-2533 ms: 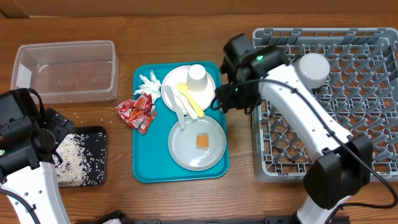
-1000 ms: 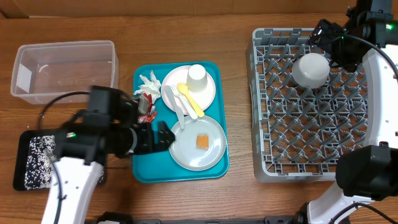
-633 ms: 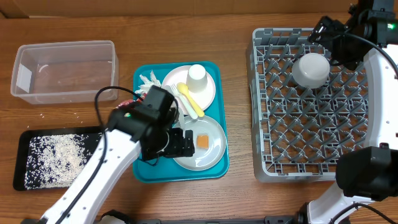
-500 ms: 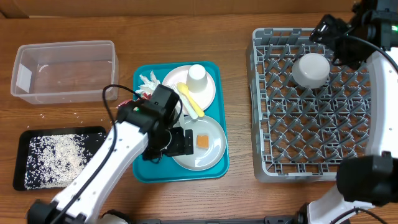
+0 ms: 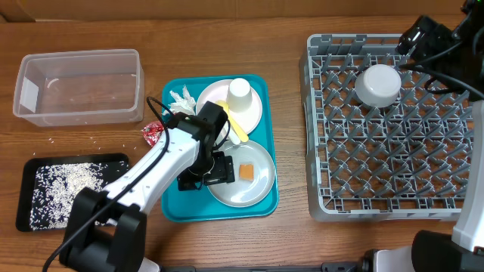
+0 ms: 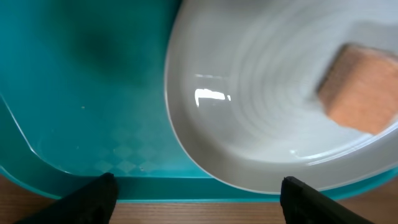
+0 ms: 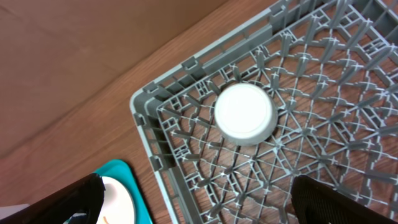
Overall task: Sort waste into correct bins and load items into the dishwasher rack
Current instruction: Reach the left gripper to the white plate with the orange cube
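Black tray lies far left of the teal tray, spread with white rice. A few loose grains are scattered on the table between it and the clear tub, which is set up and left of the teal tray. Red wrapper lies on the table against the teal tray's left edge, partly hidden by the left arm. Crumpled napkin is seen at the teal tray's top left corner. Upper plate, in the tray's top half, carries a white cup and yellow cutlery. Lower plate, in the bottom half, holds the orange cube. Left gripper is held low over the teal tray at the lower plate's left rim, fingers spread wide, nothing gripped. Dishwasher rack stands right of the teal tray, with a white bowl set upside down in its top part. Right gripper is raised over the rack's top right corner, farthest from the teal tray, fingers wide apart, empty
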You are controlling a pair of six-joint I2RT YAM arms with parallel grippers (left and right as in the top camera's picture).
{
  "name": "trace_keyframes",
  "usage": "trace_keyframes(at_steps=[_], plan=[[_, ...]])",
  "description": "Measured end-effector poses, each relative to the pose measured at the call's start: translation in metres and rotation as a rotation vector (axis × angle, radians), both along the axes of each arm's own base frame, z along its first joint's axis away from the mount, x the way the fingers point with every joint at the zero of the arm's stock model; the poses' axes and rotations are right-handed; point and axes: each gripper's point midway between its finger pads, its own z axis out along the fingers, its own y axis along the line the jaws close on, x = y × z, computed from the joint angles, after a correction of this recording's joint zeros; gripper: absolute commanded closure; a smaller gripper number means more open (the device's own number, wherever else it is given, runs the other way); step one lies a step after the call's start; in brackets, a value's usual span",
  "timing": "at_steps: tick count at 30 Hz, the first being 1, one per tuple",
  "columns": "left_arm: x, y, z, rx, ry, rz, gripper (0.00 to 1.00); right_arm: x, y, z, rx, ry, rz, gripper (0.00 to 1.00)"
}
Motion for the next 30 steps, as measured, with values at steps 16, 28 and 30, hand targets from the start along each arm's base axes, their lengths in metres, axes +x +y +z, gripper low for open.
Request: trace_keyframes(at_steps=[16,28,30], plan=[[0.005,0.01,-0.013,0.07,0.0,-0.008,0.33,0.0,-0.001,-0.002,-0.005,0.008,-0.006,0.0],[0.008,0.012,-0.017,0.084,-0.02,-0.01,0.25,0.0,-0.002,-0.002,-0.006,0.008,-0.006,0.0],[0.007,0.013,-0.021,0.083,-0.021,-0.009,0.27,0.0,-0.001,-0.002,-0.005,0.008,-0.006,0.0]])
